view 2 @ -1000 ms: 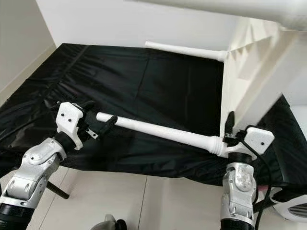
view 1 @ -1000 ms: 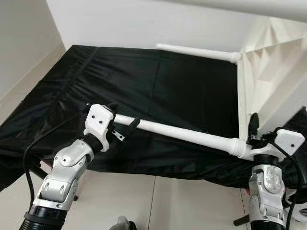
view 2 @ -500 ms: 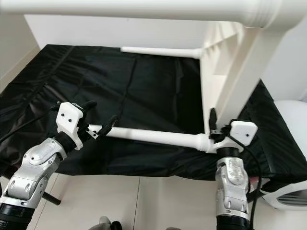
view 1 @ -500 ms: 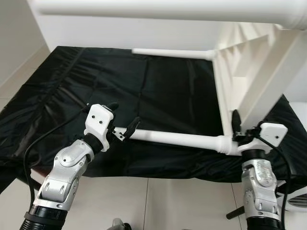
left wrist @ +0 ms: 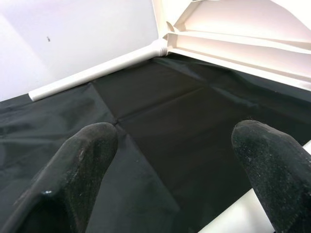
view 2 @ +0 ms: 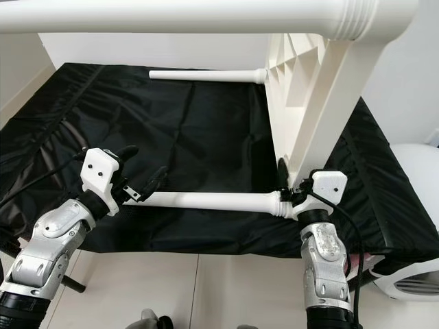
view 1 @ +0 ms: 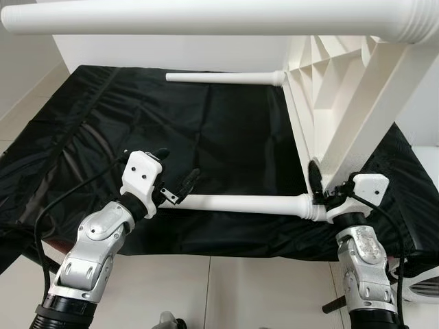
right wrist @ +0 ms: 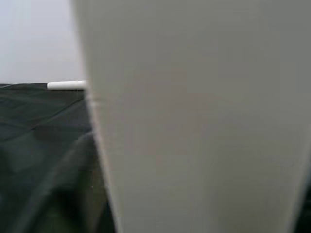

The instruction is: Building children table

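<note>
Your left gripper [view 1: 177, 186], fingers spread, hovers over the free end of the near table leg [view 1: 240, 203] above the black cloth [view 1: 206, 123]; keep it level. Your right gripper [view 1: 317, 185] meets the tabletop [view 1: 322, 89] corner, grip unclear; steady that joint

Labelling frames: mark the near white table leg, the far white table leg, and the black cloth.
near white table leg [view 1: 240, 203], left eye view, mid-shaft
far white table leg [view 1: 223, 78], left eye view, mid-shaft
black cloth [view 2: 199, 137], right eye view, bare centre
</note>
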Available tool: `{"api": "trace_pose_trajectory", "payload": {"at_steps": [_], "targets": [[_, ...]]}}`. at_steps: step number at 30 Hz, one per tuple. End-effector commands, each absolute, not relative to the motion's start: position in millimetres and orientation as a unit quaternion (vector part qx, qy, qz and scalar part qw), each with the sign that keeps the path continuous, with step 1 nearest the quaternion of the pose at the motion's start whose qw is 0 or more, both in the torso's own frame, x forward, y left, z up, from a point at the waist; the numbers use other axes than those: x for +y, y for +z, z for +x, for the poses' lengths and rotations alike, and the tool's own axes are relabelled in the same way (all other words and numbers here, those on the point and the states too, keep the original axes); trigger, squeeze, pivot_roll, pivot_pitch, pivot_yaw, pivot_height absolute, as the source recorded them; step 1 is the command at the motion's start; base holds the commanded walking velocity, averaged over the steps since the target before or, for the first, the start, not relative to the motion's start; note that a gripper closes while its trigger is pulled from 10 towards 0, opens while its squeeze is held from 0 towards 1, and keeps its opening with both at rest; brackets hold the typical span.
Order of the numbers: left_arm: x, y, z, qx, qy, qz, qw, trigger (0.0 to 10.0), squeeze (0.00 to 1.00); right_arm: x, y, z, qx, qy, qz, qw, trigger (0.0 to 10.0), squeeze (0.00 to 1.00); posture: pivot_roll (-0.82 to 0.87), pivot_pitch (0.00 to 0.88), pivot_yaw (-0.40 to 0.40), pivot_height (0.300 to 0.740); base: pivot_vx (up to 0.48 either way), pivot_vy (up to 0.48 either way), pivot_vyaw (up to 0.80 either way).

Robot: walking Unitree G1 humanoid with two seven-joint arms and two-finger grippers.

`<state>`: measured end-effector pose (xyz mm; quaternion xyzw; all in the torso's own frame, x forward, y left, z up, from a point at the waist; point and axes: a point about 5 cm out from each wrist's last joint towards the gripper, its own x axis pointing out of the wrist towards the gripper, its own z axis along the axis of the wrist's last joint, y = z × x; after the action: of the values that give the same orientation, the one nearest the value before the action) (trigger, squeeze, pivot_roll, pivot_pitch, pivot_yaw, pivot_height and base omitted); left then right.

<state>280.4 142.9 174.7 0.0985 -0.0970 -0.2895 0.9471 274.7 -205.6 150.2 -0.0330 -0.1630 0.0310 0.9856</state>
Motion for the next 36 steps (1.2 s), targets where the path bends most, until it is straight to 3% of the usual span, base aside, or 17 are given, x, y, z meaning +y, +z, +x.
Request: {"api": "trace_pose_trajectory", "payload": {"at_steps": [1,13,14,26,36], "targets": [[142.2,173.4,280.7,-0.096,-0.303,0.105,0.942,10.0,0.0,-200.9,142.9,273.2,-0.146,0.045,-0.021,0.988,10.0,1.0,-0.06,0.104,0.019,0.74,0.0,0.0,0.0],[144.5,177.7,283.0,-0.103,-0.309,0.095,0.941,10.0,0.0,-191.3,152.4,256.5,-0.187,0.031,-0.037,0.981,10.0,1.0,-0.07,0.1,0.033,0.74,0.0,0.0,0.0],[145.0,178.4,283.8,-0.104,-0.309,0.094,0.941,10.0,0.0,-190.4,152.8,252.9,-0.191,0.028,-0.04,0.98,10.0,0.0,-0.07,0.102,0.037,0.74,0.0,0.0,0.0],[142.8,180.6,288.7,-0.105,-0.322,0.09,0.937,10.0,0.0,-186.2,149.8,224.8,-0.207,-0.021,-0.075,0.975,10.0,0.0,-0.11,0.113,0.077,0.74,0.0,0.0,0.0],[141.2,182.6,293.3,-0.107,-0.335,0.091,0.932,10.0,0.0,-171.5,146.1,199.1,-0.21,-0.01,-0.105,0.972,10.0,0.0,-0.13,0.119,0.101,0.74,0.0,0.0,0.0]]}}
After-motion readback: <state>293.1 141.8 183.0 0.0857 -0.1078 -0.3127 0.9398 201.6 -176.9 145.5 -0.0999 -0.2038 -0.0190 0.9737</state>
